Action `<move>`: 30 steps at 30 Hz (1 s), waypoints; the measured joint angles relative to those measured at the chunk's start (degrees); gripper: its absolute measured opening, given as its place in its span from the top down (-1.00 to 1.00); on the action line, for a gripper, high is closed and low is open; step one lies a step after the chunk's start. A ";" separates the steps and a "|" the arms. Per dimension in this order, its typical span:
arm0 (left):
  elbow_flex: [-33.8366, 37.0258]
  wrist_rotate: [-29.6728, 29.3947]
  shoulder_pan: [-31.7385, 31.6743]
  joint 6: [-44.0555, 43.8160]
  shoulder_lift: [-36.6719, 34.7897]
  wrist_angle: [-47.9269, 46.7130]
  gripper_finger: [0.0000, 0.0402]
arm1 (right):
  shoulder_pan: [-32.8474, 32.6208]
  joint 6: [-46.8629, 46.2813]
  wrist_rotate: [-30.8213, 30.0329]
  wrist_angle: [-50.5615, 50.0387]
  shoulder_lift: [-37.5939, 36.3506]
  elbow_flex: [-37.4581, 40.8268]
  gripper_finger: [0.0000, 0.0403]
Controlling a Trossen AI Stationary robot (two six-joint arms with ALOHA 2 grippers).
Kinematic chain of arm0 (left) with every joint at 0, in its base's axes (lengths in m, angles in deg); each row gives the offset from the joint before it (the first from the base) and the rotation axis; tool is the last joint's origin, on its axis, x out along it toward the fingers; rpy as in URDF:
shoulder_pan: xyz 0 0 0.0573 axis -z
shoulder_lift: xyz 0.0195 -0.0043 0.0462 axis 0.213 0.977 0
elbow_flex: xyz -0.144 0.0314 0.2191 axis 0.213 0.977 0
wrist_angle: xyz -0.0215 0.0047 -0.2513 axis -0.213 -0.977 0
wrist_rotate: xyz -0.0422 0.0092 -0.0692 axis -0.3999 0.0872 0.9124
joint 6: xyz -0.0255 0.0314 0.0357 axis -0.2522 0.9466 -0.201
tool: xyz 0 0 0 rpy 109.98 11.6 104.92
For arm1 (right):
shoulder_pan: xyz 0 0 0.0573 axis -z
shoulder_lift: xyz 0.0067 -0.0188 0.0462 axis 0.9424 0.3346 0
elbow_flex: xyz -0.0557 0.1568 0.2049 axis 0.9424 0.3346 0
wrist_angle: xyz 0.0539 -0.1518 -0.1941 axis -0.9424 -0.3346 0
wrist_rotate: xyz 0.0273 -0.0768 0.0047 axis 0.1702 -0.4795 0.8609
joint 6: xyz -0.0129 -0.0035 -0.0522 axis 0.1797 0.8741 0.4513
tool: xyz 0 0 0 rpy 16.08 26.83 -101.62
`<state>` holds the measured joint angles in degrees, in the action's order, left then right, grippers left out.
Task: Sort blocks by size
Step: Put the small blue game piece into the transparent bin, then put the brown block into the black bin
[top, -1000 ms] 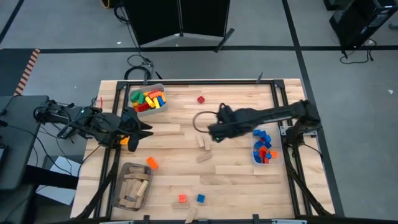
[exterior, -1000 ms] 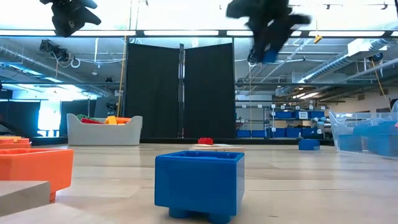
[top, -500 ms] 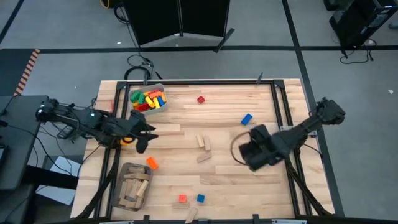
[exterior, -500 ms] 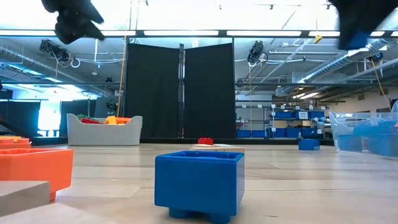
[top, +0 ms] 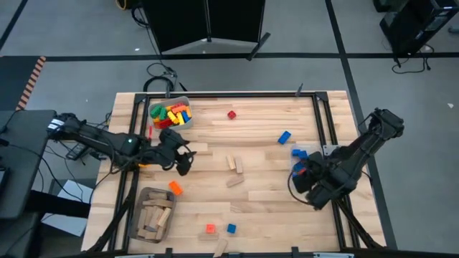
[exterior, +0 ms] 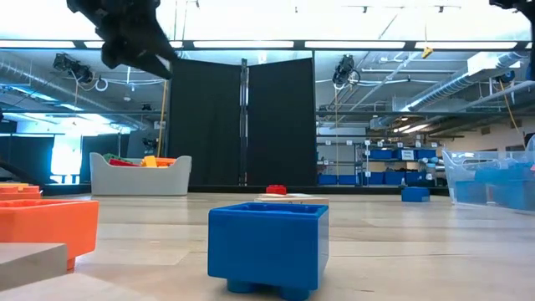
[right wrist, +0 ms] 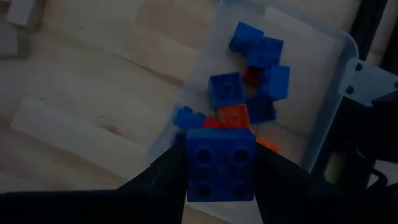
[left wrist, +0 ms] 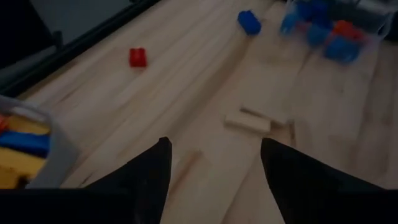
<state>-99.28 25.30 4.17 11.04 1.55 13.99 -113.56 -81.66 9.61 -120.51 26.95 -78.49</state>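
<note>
The right pincer (right wrist: 221, 180) has swung over, gripping a blue block (right wrist: 221, 165), hiding the clear bin (right wrist: 323, 112); the left pincer (left wrist: 214, 165) gapes empty.

Left hand (top: 183, 162) beside grey bin (top: 171, 115); right hand (top: 301, 177) over clear bin (top: 295, 152).

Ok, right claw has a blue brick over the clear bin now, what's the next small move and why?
Probably open the right claw and drop the blue brick. In its wrist view the brick hangs above the near edge of the clear bin, which already holds small blue and red bricks. Nudging slightly further over the bin first may be safer. The left claw, open, is moving near the grey bin.
</note>
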 joint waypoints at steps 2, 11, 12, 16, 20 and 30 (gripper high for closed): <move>0.00 0.00 0.00 -0.11 0.92 2.81 -0.26 | -1.32 -0.49 0.23 -0.07 -0.76 1.37 0.24; 0.00 4.52 0.00 -0.48 2.02 6.70 -0.26 | -6.37 -2.98 3.91 1.24 -2.81 6.82 0.07; 0.00 4.57 0.00 -1.06 2.04 6.67 -0.26 | -6.70 -2.96 3.91 1.15 -2.86 6.96 -0.03; 0.00 4.55 -0.02 -3.74 2.04 6.65 -0.26 | -7.77 -2.51 3.91 0.08 -2.93 7.01 -0.44; 0.00 4.77 -0.02 -4.83 2.32 7.08 -0.26 | -8.34 -2.47 3.91 -0.78 -2.97 7.01 -0.72; -6.60 19.27 3.50 14.14 12.51 13.04 -0.26 | -8.31 -2.33 3.91 -1.41 -2.97 6.99 -0.80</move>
<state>-105.87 44.56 7.67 25.18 14.06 27.04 -121.87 -83.98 13.53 -121.92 23.97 -71.50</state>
